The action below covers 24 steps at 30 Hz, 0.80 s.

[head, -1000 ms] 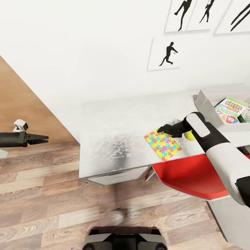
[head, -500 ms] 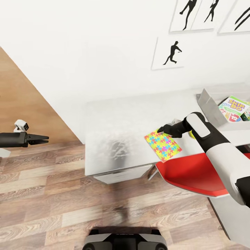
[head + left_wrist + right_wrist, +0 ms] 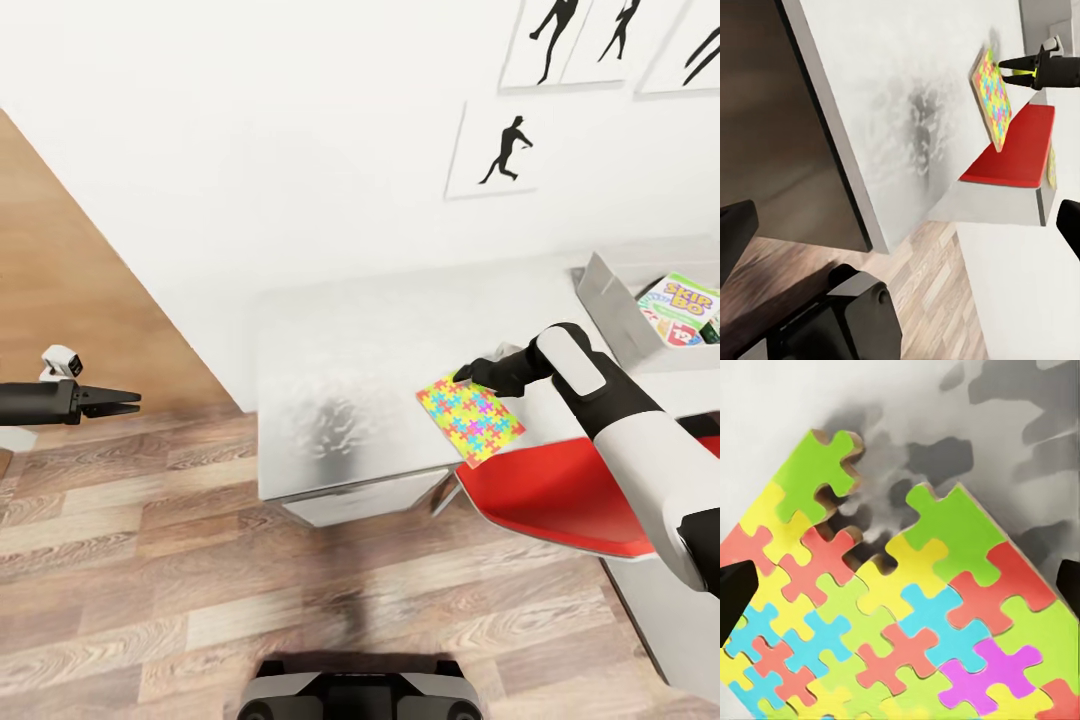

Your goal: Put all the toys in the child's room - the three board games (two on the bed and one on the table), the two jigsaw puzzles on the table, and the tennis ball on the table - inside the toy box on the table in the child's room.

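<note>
Over on the far left the left claw [image 3: 128,402] hangs out above the wood floor [image 3: 150,560], well off the counter [image 3: 350,330], its tips spread wide on nothing. It is idle.

Moving across, the counter top is bare white until the action: one puzzle [image 3: 470,419] is held up near the front edge, a corner jutting out over it. The right claw [image 3: 462,377] sits at the puzzle's far corner, holding the board. From the right wrist the fingers [image 3: 736,598] are spread wide with the coloured pieces [image 3: 915,607] between them and a notch of missing pieces ahead, so the claw is apart and holds the puzzle. From the left wrist the same claw [image 3: 1007,69] shows at the board's edge [image 3: 991,94].

Below the right arm is a red seat [image 3: 560,500], tucked under the counter. Beyond the arm, further right, the toy box [image 3: 615,310] stands on the counter with a Skip-Bo game [image 3: 680,305] already lying inside.

So, by my reading: at least one board game is in; this puzzle is already gripped and must go in. The second puzzle, the ball and the other games I can't account for from here.
</note>
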Tool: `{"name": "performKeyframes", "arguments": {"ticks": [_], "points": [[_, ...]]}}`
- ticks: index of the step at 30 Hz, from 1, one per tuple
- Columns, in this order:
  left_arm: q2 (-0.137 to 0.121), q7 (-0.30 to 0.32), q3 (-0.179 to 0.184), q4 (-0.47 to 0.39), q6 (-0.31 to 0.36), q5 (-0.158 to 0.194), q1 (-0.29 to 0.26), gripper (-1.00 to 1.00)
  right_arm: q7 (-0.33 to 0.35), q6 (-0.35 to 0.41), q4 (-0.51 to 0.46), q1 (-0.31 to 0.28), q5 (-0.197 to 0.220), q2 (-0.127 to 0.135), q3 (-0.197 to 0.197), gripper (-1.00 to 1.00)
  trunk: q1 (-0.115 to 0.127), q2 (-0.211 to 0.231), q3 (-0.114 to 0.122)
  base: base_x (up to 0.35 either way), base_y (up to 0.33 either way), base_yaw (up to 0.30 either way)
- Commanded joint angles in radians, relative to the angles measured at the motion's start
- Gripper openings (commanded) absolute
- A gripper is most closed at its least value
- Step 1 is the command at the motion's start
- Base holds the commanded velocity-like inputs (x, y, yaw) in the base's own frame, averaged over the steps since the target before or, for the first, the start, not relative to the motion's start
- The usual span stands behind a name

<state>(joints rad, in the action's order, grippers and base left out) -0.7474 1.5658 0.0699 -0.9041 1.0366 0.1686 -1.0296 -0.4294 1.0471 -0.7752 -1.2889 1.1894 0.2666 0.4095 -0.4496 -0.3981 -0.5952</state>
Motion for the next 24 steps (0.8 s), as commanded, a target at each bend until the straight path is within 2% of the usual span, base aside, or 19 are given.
{"name": "performKeyframes", "arguments": {"ticks": [1, 16, 24], "points": [[-0.001, 0.005, 0.004, 0.001, 0.011, 0.001, -0.001, 1.0, -0.009, 0.0, -0.001, -0.001, 0.011, 0.001, 0.005, 1.0, 0.0, -0.002, -0.002, -0.143, 0.036, 0.0], [0.0, 0.005, 0.004, 0.001, 0.011, 0.0, -0.001, 1.0, -0.009, 0.0, 0.007, -0.001, 0.012, 0.0, 0.005, 1.0, 0.0, -0.002, -0.002, -0.064, 0.034, 0.0], [0.0, 0.005, 0.003, 0.001, 0.011, 0.001, -0.001, 1.0, -0.009, 0.0, 0.007, -0.001, 0.012, 0.001, 0.005, 1.0, 0.0, -0.002, -0.002, -0.003, 0.145, 0.0]]}}
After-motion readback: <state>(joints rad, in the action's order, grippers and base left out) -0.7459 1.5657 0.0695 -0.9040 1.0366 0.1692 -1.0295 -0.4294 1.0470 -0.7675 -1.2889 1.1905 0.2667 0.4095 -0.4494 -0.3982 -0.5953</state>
